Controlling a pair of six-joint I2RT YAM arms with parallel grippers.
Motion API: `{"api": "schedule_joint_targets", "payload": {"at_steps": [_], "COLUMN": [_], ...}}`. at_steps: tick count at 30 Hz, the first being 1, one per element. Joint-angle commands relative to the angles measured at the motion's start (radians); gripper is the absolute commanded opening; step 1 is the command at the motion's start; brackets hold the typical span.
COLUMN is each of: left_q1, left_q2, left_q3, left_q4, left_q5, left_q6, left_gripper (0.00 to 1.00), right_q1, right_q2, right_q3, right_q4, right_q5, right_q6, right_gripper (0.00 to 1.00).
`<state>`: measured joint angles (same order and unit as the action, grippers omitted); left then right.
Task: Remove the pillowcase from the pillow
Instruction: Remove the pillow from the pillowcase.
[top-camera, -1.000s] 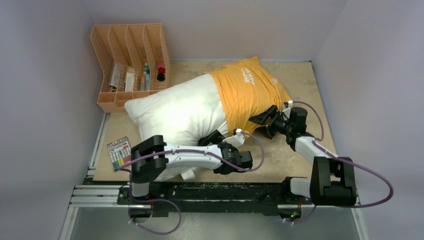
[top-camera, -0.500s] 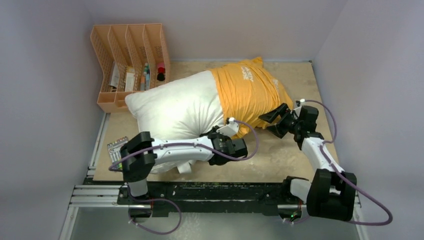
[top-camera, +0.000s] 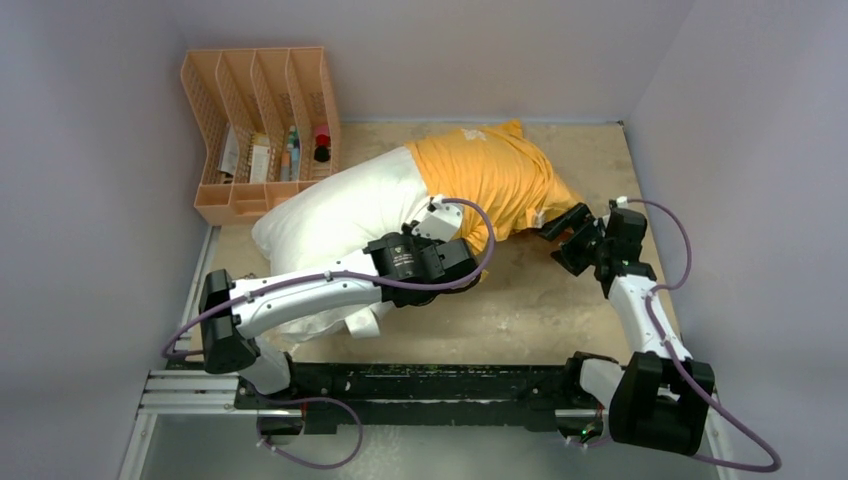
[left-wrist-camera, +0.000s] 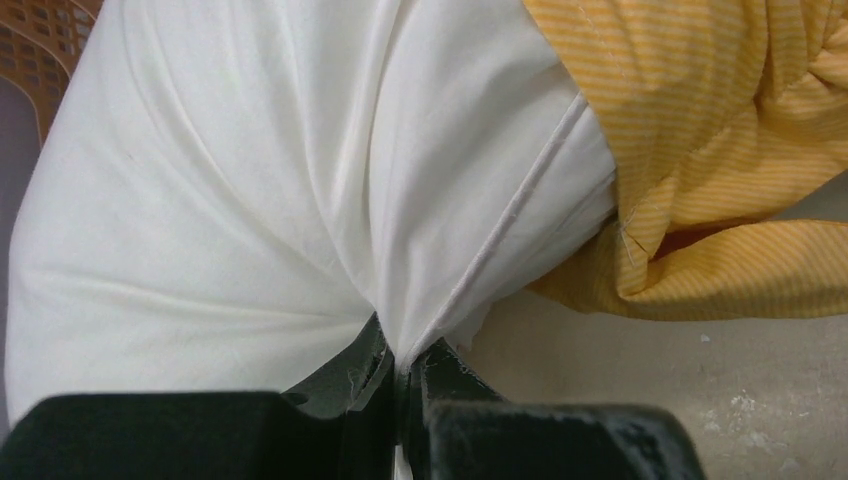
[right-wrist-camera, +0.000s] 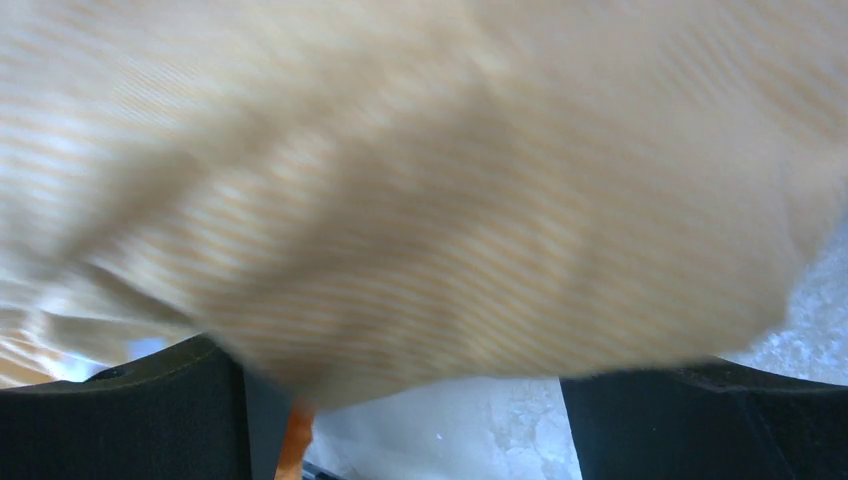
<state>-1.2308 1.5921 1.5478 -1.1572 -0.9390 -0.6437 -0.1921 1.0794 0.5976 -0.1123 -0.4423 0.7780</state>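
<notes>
The white pillow (top-camera: 330, 205) lies across the table, its right half inside the orange-yellow pillowcase (top-camera: 490, 175). My left gripper (top-camera: 452, 268) is at the pillow's near edge beside the pillowcase's opening. In the left wrist view, the left gripper (left-wrist-camera: 405, 365) is shut on a pinch of the pillow (left-wrist-camera: 250, 200) at its piped seam, with the bunched pillowcase (left-wrist-camera: 700, 120) to the right. My right gripper (top-camera: 560, 238) stands open at the pillowcase's near right corner. In the right wrist view, blurred pillowcase (right-wrist-camera: 420, 180) fills the frame above the wide-apart right gripper (right-wrist-camera: 400, 400).
An orange file organiser (top-camera: 262, 125) holding small items stands at the back left, touching the pillow's far end. Bare tabletop (top-camera: 540, 310) lies between the arms. Walls close in on the left, back and right, and a metal rail (top-camera: 190, 390) runs along the near edge.
My left gripper closed on the pillow's edge and rose, shifting the pillow. The right gripper drew right, off the pillowcase, staying open. The pillowcase's lettering rolled towards the back.
</notes>
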Motion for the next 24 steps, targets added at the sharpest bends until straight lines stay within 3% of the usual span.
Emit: {"api": "schedule_joint_targets", "payload": {"at_steps": [1,9,14,17,24], "left_q1": [-0.006,-0.006,-0.005,-0.005,-0.004], "left_q2": [-0.087,-0.115,-0.135,-0.156,-0.158], "left_q3": [0.002,0.009,0.012,0.001,0.003], "left_q4": [-0.05,-0.062,-0.071,-0.068,-0.058], "left_q5": [-0.064,-0.071,-0.06,-0.049,-0.041], "left_q6": [-0.057,-0.084,-0.083,-0.085,-0.089], "left_gripper": [0.0,0.0,0.0,0.0,0.0], "right_q1": [-0.003,-0.003,-0.003,-0.003,-0.001], "right_q2": [-0.049,-0.166,-0.141,-0.073,-0.044], "right_q3": [0.074,0.079,0.083,0.097,-0.059], "right_q4": [0.13,0.183,0.272,0.308,0.709], "right_q5": [-0.052,-0.164,-0.201,-0.261,-0.323], "right_q6": [0.036,0.037,0.059,0.135,0.476], "right_gripper": [0.88,0.88,0.82,0.82,0.86]}}
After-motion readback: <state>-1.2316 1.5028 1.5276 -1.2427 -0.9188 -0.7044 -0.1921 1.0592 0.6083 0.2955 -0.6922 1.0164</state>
